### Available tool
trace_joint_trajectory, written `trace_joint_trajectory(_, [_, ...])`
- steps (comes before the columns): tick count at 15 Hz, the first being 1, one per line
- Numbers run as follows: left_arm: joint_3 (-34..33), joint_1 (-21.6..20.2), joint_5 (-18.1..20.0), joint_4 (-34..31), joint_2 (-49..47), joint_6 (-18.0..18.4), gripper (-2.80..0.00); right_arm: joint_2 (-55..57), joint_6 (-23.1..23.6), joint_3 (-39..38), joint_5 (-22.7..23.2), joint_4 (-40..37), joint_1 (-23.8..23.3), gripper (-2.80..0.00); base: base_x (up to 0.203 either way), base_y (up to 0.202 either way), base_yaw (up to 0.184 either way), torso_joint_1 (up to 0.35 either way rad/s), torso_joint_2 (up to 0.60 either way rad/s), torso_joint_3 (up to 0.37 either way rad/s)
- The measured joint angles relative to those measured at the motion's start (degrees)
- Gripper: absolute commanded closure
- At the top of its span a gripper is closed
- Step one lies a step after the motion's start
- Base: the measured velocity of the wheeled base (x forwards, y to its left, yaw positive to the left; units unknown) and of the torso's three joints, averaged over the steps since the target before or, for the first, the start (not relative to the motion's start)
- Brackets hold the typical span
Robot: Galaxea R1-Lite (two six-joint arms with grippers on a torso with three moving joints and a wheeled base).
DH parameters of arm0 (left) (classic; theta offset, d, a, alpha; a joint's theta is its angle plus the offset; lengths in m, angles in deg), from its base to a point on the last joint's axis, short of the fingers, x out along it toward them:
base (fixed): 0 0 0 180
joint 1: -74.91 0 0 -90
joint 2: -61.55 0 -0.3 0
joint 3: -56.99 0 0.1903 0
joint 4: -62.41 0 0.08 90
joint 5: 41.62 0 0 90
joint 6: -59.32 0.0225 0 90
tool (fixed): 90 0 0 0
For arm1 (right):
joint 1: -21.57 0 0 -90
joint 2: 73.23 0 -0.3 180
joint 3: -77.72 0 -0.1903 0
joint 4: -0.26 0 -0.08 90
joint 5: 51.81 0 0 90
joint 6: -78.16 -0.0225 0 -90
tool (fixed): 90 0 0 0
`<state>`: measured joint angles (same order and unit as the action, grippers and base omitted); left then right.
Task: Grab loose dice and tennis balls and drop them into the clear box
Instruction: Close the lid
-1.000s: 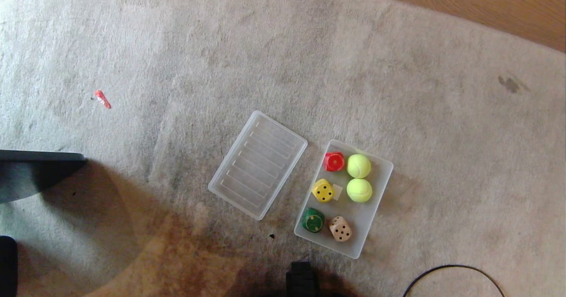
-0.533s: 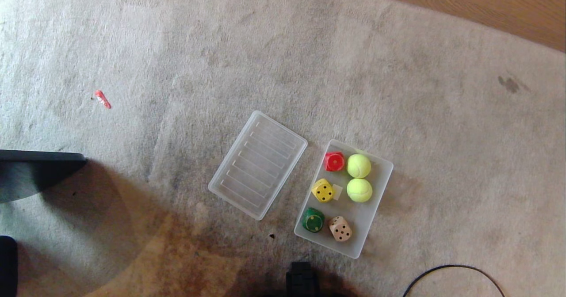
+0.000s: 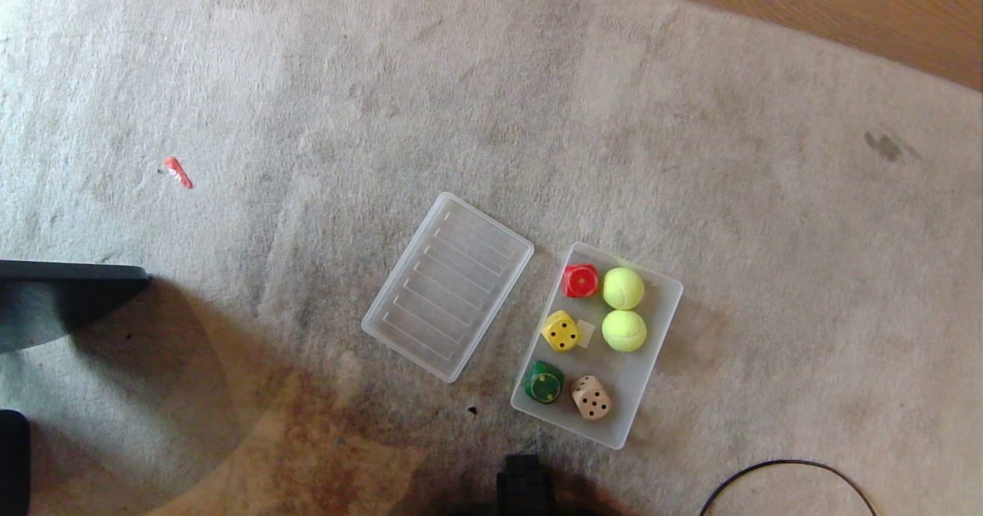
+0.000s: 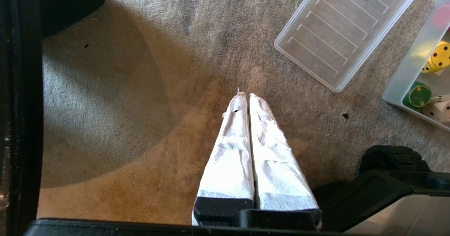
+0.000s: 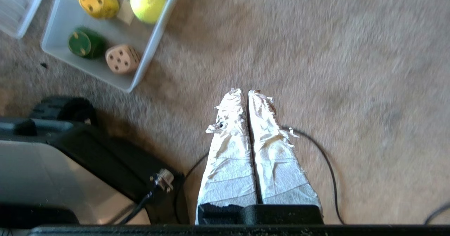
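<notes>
1. Two grippers hang high over the carpet (image 3: 384, 78), close to the robot's base, and neither shows in the head view. The left gripper (image 4: 249, 94) has its white-wrapped fingers pressed together and holds nothing. The right gripper (image 5: 247, 91) is pinched together too, with nothing in it.
2. A black cable (image 5: 327, 165) lies on the carpet under the right gripper.
3. The clear box (image 3: 660, 332) sits a bit farther out, between the two grippers and apart from both.
4. At the near end of the box are the green die (image 3: 544, 382) and the tan die (image 3: 590, 398), side by side.
5. Next come the yellow die (image 3: 561, 330) and one tennis ball (image 3: 623, 330).
6. At the far end are the red die (image 3: 580, 280) and the other tennis ball (image 3: 623, 288).
7. The flat lid (image 3: 448, 286) lies on the carpet just beside the box, on its left.
8. A small red scrap (image 3: 177, 172) lies far off to the left.
</notes>
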<state>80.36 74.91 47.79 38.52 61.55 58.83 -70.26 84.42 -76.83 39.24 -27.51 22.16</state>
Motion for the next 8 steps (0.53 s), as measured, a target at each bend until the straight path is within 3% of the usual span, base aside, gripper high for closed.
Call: trace_joint_trajectory(8, [0.0,0.0,-0.01,0.0,0.0,0.0,0.0,-2.61,-0.01,0.23,0.32,-1.44,-0.07,0.0,0.0,0.0,0.0,0.0,0.0,0.0])
